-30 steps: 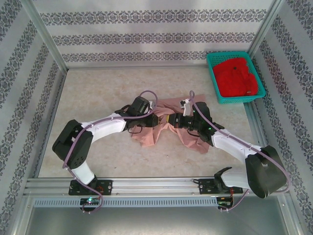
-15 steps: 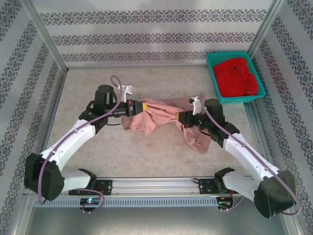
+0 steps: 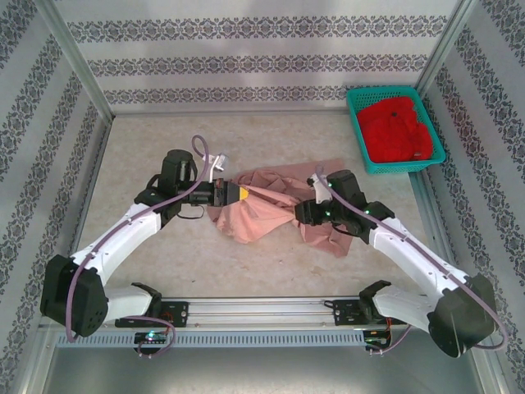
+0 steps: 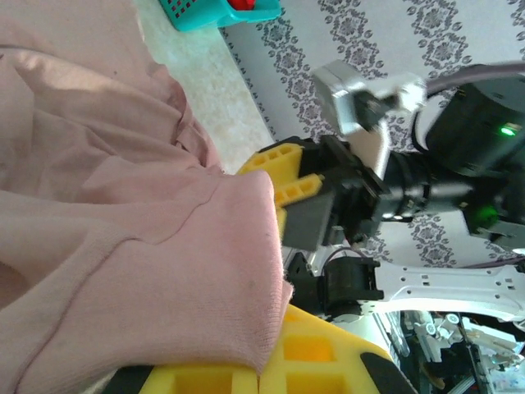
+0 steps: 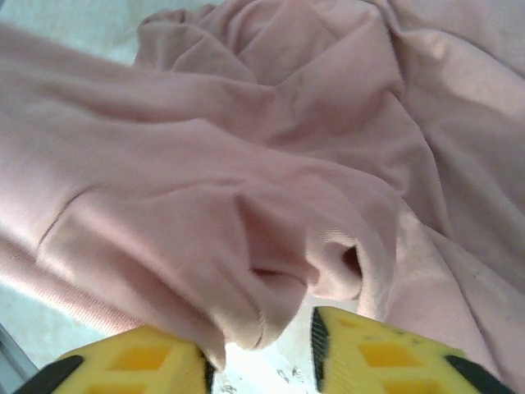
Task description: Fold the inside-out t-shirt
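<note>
- Left gripper (image 3: 238, 194) — fingers pressed together on an edge of the shirt (image 3: 262, 207), at the cloth's left end.
- Right gripper (image 5: 258, 353) — fingers spread with a gap between the pads. A rolled fold of cloth hangs just ahead of them, but nothing is pinched.
- Table (image 3: 164, 139): pale, and it carries the shirt at its middle.
- Shirt: bunched and creased, lying between the two grippers. Its long axis runs left to right, and a tail trails toward the near right.
- Basket (image 3: 358, 152): at the far right corner, well apart from the shirt, with a red garment (image 3: 398, 131) inside.
- Judgement: the shirt is not yet flat, so folding has barely begun. The next pinch looks like the right side's, since the cloth lies directly before those parted fingers while the left end is anchored.
</note>
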`<move>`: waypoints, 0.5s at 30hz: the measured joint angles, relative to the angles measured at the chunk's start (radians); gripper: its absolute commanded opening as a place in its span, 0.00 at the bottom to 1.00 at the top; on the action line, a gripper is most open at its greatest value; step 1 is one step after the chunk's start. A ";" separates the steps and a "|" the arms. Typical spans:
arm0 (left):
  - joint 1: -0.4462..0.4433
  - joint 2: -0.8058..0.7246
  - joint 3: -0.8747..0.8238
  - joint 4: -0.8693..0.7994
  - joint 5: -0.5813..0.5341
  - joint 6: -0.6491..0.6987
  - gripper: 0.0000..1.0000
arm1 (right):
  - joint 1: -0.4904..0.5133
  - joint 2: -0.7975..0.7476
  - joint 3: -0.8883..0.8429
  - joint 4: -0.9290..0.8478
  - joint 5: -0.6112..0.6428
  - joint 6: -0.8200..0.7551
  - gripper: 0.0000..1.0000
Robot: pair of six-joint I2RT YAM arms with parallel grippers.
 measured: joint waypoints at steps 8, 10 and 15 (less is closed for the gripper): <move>-0.022 0.013 -0.001 -0.032 0.000 0.047 0.00 | 0.167 0.020 0.065 -0.005 0.137 -0.174 0.62; -0.022 0.016 -0.001 -0.034 0.000 0.054 0.00 | 0.182 0.054 0.082 0.010 0.145 -0.206 0.64; -0.028 0.026 -0.001 -0.039 -0.002 0.061 0.00 | 0.222 0.139 0.106 0.049 0.127 -0.260 0.68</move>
